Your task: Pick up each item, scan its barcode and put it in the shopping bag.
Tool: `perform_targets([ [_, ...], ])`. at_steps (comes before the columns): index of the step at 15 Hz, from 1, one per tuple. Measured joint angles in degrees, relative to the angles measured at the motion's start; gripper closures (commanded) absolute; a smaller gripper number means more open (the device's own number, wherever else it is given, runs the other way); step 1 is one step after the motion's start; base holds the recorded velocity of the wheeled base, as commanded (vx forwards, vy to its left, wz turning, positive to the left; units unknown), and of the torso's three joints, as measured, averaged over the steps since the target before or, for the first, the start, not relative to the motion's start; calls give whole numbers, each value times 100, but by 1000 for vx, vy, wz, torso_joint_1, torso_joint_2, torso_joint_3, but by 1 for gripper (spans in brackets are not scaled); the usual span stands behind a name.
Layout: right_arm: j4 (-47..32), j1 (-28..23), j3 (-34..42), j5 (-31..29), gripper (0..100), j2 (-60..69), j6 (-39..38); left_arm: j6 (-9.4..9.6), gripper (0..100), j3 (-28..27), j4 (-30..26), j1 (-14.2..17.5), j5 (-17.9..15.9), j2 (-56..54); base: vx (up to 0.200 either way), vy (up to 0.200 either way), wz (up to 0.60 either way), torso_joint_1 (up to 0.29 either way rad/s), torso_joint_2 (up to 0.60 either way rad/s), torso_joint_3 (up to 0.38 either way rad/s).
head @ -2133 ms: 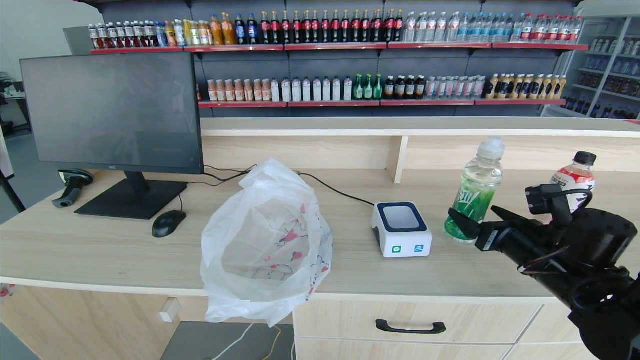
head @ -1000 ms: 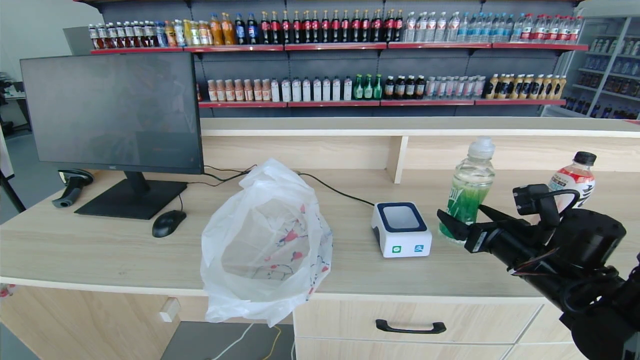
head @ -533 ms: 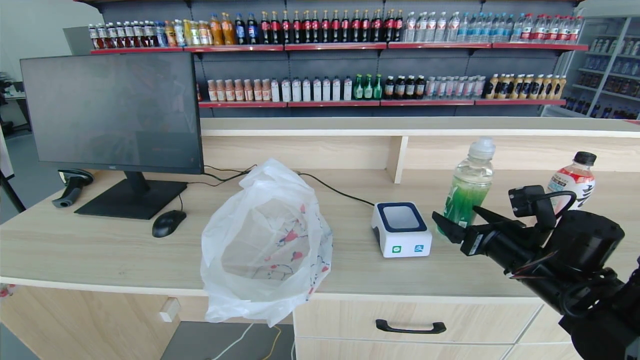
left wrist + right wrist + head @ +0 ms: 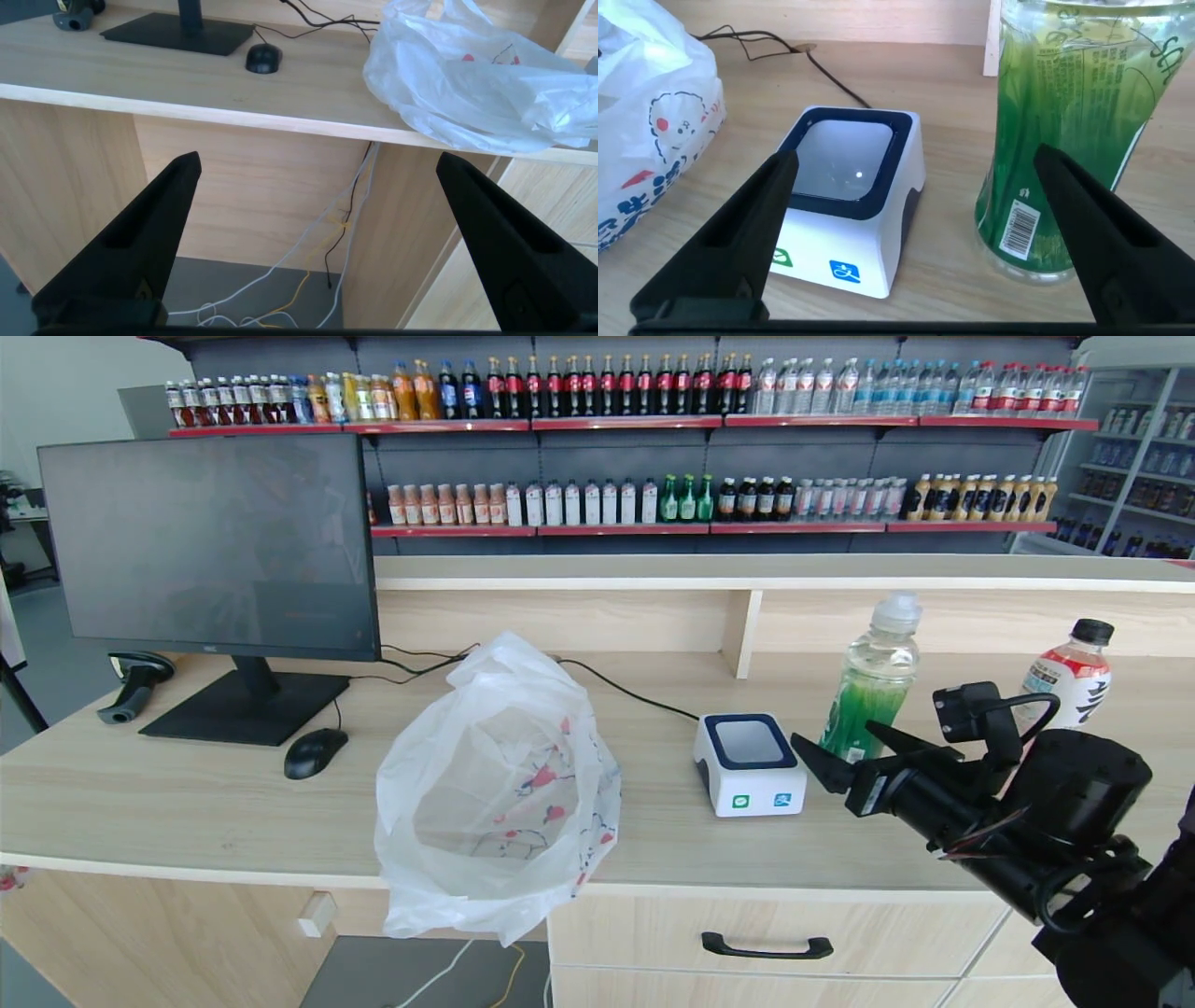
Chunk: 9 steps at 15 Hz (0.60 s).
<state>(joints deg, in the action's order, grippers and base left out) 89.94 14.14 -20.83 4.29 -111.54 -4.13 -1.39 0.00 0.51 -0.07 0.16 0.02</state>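
A green drink bottle [image 4: 873, 677] stands slightly tilted on the counter, right of the white barcode scanner [image 4: 750, 763]. My right gripper [image 4: 840, 739] is open at the bottle's base, with one finger in front of the bottle and the other toward the scanner. In the right wrist view the bottle [image 4: 1064, 159], barcode facing me, sits by one finger, and the scanner [image 4: 848, 201] lies between the fingers, farther off. The white shopping bag [image 4: 499, 793] gapes open at the counter's front edge. A red-and-white bottle [image 4: 1072, 677] stands at the far right. My left gripper [image 4: 318, 159] is open in front of the counter.
A monitor [image 4: 210, 537], a mouse [image 4: 315, 751] and a handheld scanner [image 4: 135, 686] occupy the counter's left. A black cable [image 4: 625, 691] runs to the barcode scanner. A raised ledge with a divider [image 4: 742, 630] backs the counter. Cables [image 4: 327, 271] hang under the counter.
My right gripper has moved left toward the scanner, staying open. The green bottle has shifted slightly left with it. The bag, scanner and red-and-white bottle have not moved.
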Motion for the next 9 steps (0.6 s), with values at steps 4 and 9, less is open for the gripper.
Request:
perform_targets([
  [4,0,46,13,0,0,-6,0,0,0,0,0,-4,0,0,0,0,0,0,0,0],
  [9,0,-290,207,-2,0,223,63,0,0,0,0,2,0,0,0,0,0,0,0,0],
])
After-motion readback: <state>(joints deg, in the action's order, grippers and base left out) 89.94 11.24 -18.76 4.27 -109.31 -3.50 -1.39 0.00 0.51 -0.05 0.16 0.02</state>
